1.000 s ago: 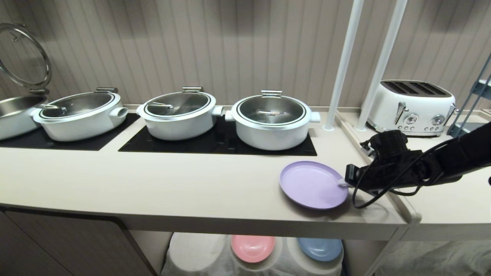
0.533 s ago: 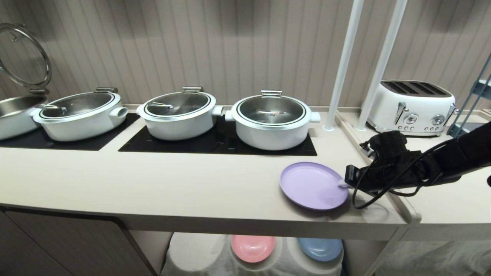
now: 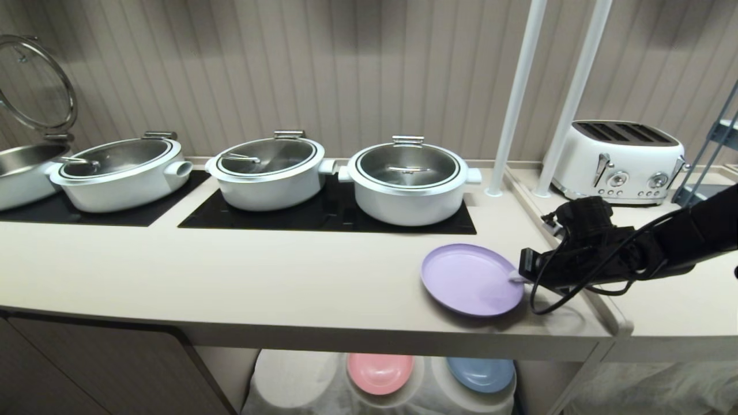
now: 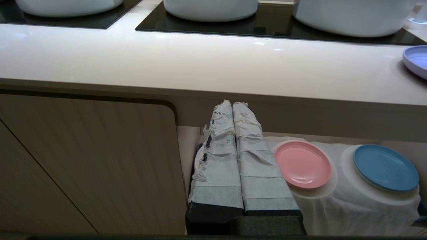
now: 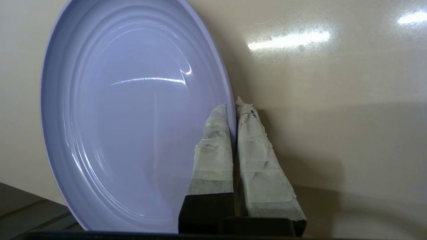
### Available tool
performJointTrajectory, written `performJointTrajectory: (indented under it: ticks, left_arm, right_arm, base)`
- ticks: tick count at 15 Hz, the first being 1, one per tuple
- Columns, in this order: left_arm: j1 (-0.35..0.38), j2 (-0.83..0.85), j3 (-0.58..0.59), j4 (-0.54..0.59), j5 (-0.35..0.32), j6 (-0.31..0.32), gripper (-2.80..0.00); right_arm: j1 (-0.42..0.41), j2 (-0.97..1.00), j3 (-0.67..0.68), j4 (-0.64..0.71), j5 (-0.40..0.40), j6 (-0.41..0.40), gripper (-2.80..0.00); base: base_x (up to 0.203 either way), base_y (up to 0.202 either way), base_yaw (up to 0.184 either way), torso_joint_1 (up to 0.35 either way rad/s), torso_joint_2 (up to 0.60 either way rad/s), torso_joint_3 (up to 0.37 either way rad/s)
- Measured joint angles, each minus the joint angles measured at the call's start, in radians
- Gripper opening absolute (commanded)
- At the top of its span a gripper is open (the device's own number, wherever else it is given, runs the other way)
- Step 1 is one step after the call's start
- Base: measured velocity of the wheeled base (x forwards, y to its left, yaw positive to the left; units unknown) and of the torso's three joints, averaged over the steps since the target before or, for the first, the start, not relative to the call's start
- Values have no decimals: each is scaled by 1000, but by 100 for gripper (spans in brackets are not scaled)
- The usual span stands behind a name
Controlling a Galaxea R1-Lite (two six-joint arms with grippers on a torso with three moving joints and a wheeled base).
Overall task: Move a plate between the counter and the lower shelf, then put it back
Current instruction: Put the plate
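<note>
The right hand (image 3: 515, 277) reaches in from the right, low over the surface (image 3: 259, 276), its taped fingers (image 5: 213, 150) pressed almost together on the near-right rim of the plate (image 3: 471, 279) — one finger inside the rim, the other outside, pinching the thin edge between them. The lilac plate sits on the beige surface in front of the rightmost white pot (image 3: 408, 183), near the surface's right end; whether its gripped side is raised off the surface cannot be told. The left hand (image 4: 233, 110) is low in front of the cabinet, its two taped fingers pressed together and holding nothing, pointing toward the lower shelf (image 4: 337, 200). On that cloth-draped shelf a pink plate (image 3: 380, 372) and a blue plate (image 3: 481, 373) rest on round mounds — side by side, apart. A white toaster (image 3: 618, 160) stands on the adjoining surface behind the right arm.
</note>
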Motion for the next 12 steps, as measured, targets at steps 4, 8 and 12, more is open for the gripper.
performJointTrajectory:
  ticks: [4, 8, 12]
  left_arm:
    - [0, 0, 0, 0, 0, 0, -280]
    - [0, 0, 0, 0, 0, 0, -280]
    - [0, 0, 0, 0, 0, 0, -280]
  right_arm:
    - [0, 4, -5, -4, -7, -1, -280]
    - [-1, 11, -7, -5, -8, 1, -280]
    - [0, 18, -8, -5, -8, 1, 0]
  base:
    - [0, 0, 0, 0, 0, 0]
    - [0, 0, 0, 0, 0, 0]
    - [0, 0, 0, 0, 0, 0]
